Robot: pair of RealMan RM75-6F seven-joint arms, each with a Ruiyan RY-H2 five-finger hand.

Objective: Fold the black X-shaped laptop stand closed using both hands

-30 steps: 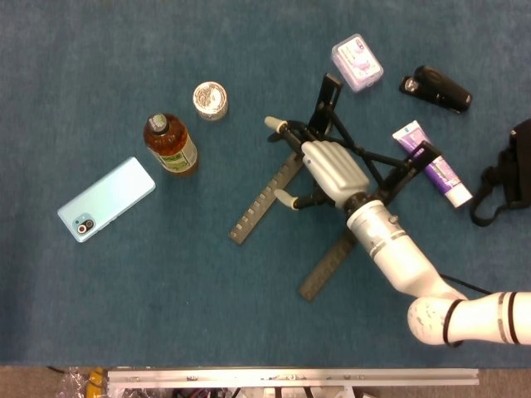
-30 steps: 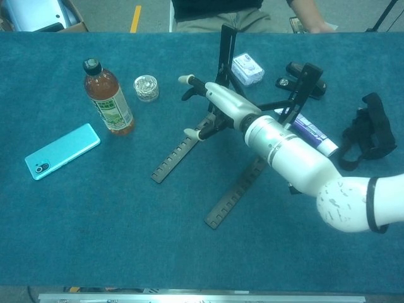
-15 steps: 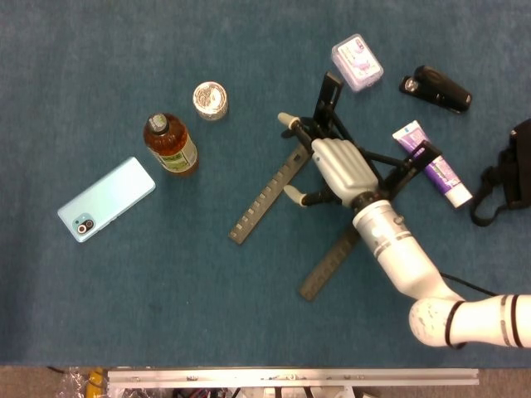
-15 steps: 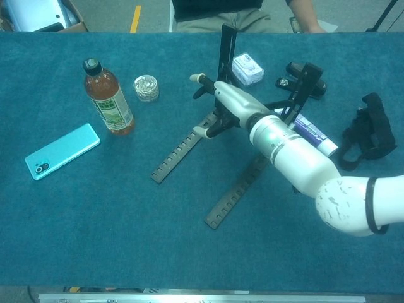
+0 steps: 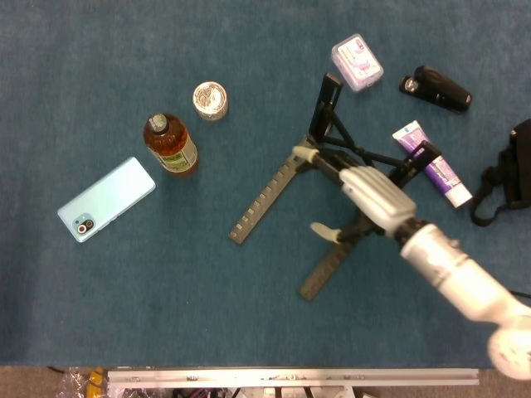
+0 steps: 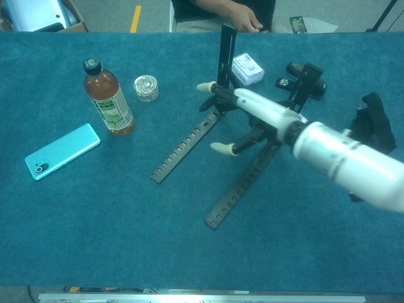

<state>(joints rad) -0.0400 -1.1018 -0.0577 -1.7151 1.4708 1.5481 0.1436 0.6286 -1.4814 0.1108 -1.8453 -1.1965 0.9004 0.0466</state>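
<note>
Black laptop stand (image 5: 332, 153) crossing behind right hand (image 5: 375, 195)

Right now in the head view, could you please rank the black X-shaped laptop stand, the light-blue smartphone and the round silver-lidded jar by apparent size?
1. Black X-shaped laptop stand
2. Light-blue smartphone
3. Round silver-lidded jar

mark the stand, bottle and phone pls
stand (image 5: 264, 199), head view, left notched leg
bottle (image 5: 172, 149), head view, label
phone (image 5: 108, 197), head view, middle of its back
</note>
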